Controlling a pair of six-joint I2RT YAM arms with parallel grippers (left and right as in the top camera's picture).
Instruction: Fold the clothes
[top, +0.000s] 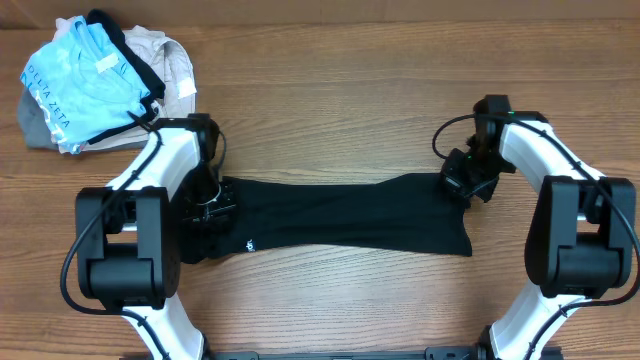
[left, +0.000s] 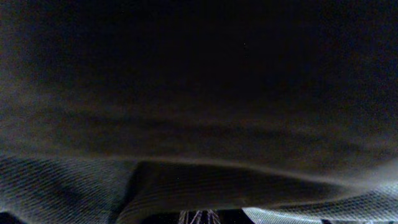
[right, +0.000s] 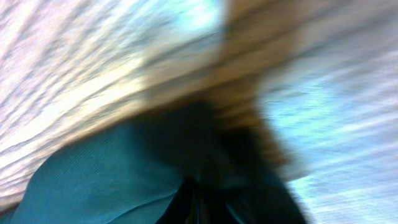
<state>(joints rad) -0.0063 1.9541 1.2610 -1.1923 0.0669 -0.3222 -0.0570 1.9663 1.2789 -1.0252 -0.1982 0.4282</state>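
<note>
Black T-shirt lies as a long band across mid-tabletop, nearer the front edge. Left gripper is at its left end and right gripper at its right far corner. Right gripper is shut on the cloth; cannot tell the left grip, since cloth hides it. Judged mid-fold; next move calls for opening the right gripper.

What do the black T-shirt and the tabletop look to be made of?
Black T-shirt: soft matte knit, probably cotton jersey; it lies limp and creased, and the left wrist view shows a fine weave. Tabletop: wood or wood-look laminate, with grain lines and a faint sheen.
</note>
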